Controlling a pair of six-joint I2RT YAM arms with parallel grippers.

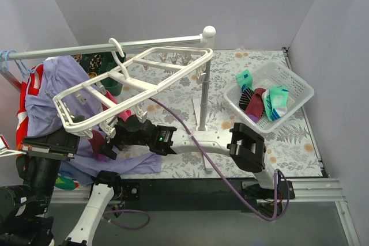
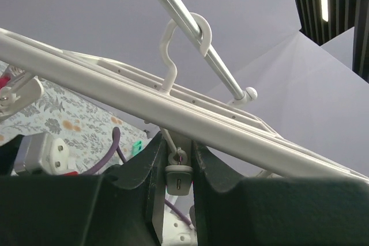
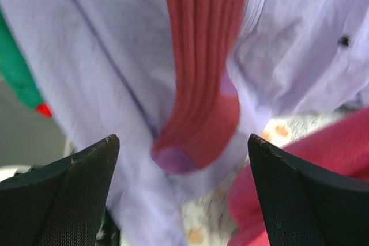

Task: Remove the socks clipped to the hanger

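The white hanger [image 1: 141, 83] hangs by its hook from the grey rail [image 1: 155, 42], tilted, above the table's left half. In the left wrist view its long bar [image 2: 115, 87] crosses overhead. My left gripper [image 2: 176, 145] points up under that bar, its jaws closed against both sides of a small grey clip [image 2: 179, 178]. My right gripper [image 1: 124, 133] reaches left under the hanger and is wide open [image 3: 183, 139]. In front of it hangs a dark red sock with a purple toe [image 3: 202, 84], with a magenta sock [image 3: 323, 159] beside it.
A lavender shirt [image 1: 63, 93] hangs behind the socks at the left. A white mesh basket [image 1: 294, 79] at the right holds teal [image 1: 277, 102] and dark [image 1: 255, 103] socks. The rail's pole [image 1: 203, 96] stands mid-table. A purple cable runs along my right arm.
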